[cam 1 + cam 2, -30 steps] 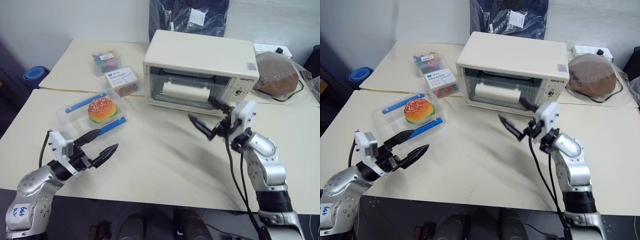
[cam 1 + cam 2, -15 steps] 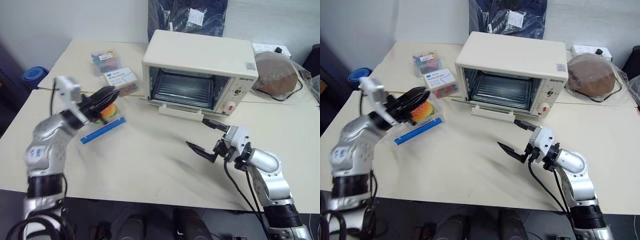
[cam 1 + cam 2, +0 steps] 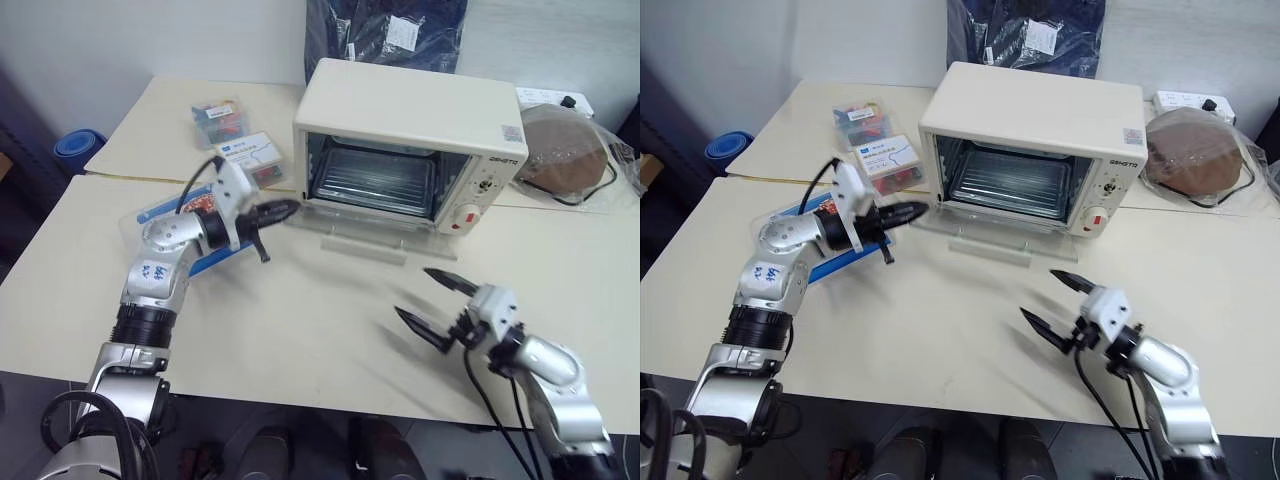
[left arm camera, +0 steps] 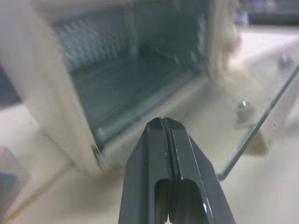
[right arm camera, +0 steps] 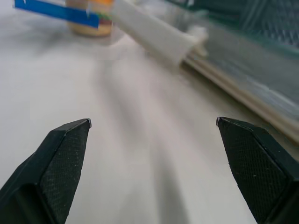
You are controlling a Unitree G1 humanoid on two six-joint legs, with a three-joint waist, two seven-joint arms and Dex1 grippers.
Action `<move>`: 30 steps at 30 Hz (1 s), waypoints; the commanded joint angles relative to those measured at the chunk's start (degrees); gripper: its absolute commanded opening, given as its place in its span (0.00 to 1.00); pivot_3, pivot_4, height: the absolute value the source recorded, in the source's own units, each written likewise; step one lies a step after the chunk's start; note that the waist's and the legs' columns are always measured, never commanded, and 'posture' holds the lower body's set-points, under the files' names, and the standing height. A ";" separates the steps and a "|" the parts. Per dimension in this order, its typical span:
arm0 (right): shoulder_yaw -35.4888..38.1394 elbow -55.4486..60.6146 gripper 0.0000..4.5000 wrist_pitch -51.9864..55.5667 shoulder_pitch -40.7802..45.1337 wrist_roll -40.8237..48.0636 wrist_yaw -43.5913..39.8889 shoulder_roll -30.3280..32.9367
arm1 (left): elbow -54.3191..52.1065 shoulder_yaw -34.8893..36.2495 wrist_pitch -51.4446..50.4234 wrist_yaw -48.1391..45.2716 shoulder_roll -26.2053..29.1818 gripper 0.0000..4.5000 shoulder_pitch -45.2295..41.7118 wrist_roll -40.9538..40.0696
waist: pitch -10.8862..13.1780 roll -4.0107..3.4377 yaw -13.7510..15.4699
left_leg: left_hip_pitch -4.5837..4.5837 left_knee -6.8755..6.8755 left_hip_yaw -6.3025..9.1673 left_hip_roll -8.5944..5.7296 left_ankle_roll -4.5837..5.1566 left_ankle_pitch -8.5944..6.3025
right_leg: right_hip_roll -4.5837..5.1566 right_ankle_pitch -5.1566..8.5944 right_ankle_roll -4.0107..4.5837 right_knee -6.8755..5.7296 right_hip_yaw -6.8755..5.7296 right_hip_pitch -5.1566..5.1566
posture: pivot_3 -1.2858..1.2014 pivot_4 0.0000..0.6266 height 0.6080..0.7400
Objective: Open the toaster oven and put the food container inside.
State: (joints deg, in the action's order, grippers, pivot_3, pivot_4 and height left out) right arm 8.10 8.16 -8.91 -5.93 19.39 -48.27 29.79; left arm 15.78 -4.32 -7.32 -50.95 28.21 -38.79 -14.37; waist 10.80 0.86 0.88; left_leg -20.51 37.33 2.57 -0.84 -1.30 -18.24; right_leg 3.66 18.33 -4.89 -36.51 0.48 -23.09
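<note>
The toaster oven (image 3: 410, 140) at the desk's (image 3: 330, 340) far edge stands partly open, its glass door (image 3: 365, 238) still tilted, so that half isn't done yet. The food container (image 3: 805, 215) (burger inside) lies toward the left edge behind the left arm, not yet inside. The left gripper (image 3: 908, 212) is pinched shut on nothing, tips by the oven's left front corner; the right gripper (image 3: 437, 305) gapes wide above bare desk near the front edge, leaving open room between.

food container (image 3: 170, 215): mostly hidden behind left arm | toaster oven (image 4: 117, 84): blurred
</note>
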 commanded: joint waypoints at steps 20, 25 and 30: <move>4.15 7.90 1.00 2.09 6.35 12.69 -5.10 1.09 | -36.95 23.06 -13.98 8.63 0.60 0.54 30.57 -17.72 | 0.01 0.00 -1.67 | 0.09 0.00 -0.02 0.19 0.13 -0.07 | -0.08 -0.01 -0.01 -0.24 0.17 -0.05 | 0.52 0.24 1.00; -0.14 6.43 1.00 0.24 9.86 11.10 -8.15 0.34 | -38.40 46.59 -17.89 16.41 2.06 0.86 44.35 -26.68 | 0.02 0.02 -2.01 | 0.17 -0.07 0.05 0.23 0.18 -0.12 | -0.08 0.06 0.12 -0.23 0.12 0.00 | 0.52 0.24 1.00; -3.96 6.93 1.00 1.69 12.21 12.05 -10.27 -0.38 | -31.02 61.70 -23.88 24.38 3.65 0.99 49.42 -33.88 | 0.02 0.02 -1.10 | 0.23 -0.06 0.16 0.23 0.23 -0.16 | -0.04 0.07 0.16 -0.08 0.01 0.20 | 0.52 0.24 1.00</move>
State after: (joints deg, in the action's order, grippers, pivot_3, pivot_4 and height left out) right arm 4.45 13.38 -7.25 5.55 30.27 -57.47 29.62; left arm -16.00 54.23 -30.01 -28.14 30.56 9.52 -46.30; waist 10.81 0.88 -0.23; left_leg -20.28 37.27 2.73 -0.61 -1.06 -18.44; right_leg 3.63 18.41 -4.74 -36.54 0.48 -22.87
